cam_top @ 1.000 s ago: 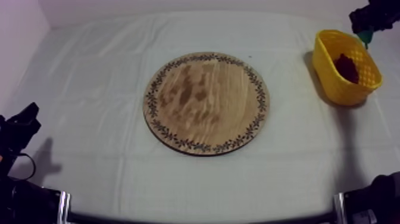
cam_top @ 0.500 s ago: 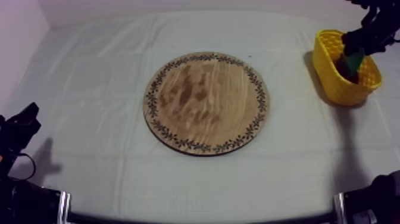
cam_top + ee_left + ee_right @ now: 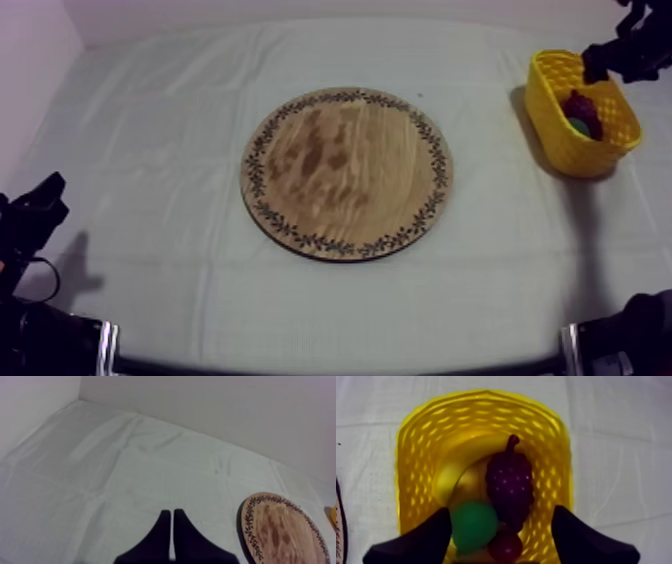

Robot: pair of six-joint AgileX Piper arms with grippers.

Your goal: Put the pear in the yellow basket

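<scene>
A grey-white cloth (image 3: 150, 150) spread wide, creased in long soft folds, meeting a plain pale wall (image 3: 200, 406) at the far edge and along the left side. At the middle of the cloth, the round wooden board (image 3: 347, 172): dark leafy pattern round the rim, blotchy brown grain, bare on top. At the far right, well apart from the board, the yellow basket (image 3: 560, 140) with latticed walls.

Inside the basket, the pear (image 3: 473, 526): smooth, plain green, rounded, touched by neither finger. Lies against the bunch of grapes (image 3: 509, 483), dark purple with a short stem, and just beside the small red fruit (image 3: 505, 547). Past it, curved along the basket wall, the banana (image 3: 448, 476).

Above the basket, the right gripper (image 3: 501, 513), black fingers (image 3: 421, 541) spread wide with nothing clasped between them, the pear lying loose below. Low at the left edge of the cloth, the left gripper (image 3: 172, 516), fingers pressed together into a narrow wedge, grasping nothing, over bare cloth with the board off to one side.
</scene>
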